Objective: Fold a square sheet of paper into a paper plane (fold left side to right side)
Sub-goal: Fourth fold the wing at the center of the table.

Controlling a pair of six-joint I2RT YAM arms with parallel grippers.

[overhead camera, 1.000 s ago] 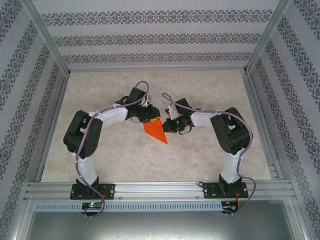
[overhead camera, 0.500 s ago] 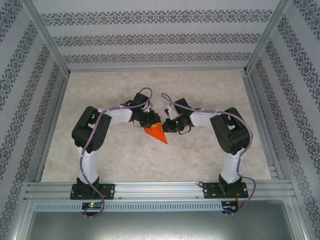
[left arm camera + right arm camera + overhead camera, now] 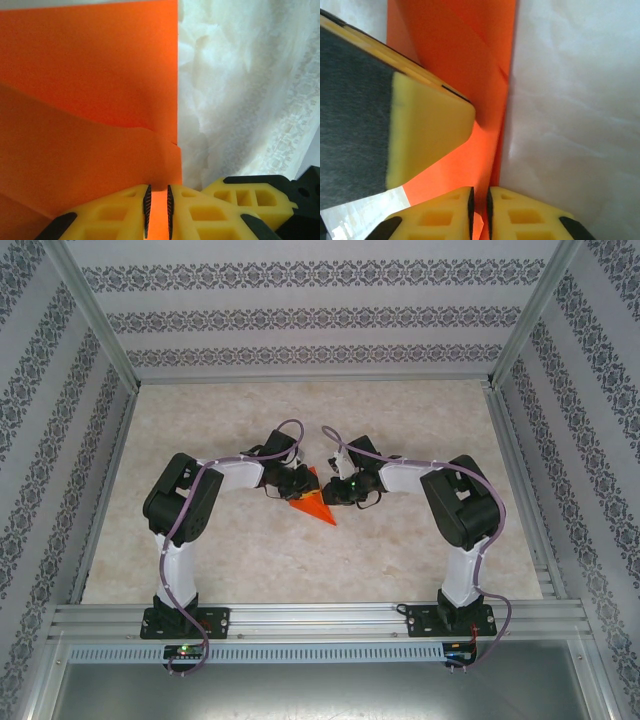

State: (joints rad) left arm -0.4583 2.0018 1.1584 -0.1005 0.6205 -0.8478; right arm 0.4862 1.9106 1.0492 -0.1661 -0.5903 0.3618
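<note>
Top external shows the paper plane (image 3: pixel 313 506) pointed; wrist views, left gripper (image 3: pixel 156 192) pinching it and right gripper (image 3: pixel 480 194) opening.

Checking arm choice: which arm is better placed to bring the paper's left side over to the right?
Left, probably: the left pincer grips the orange paper on its left side, while the right pincer sits at its right edge.

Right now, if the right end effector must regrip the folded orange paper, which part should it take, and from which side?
Take the folded orange paper by its straight creased edge, coming in from the right. That edge looks layered and stiff and faces the right end effector; the left end effector pinches the wide end, and the tip looks flimsy.
</note>
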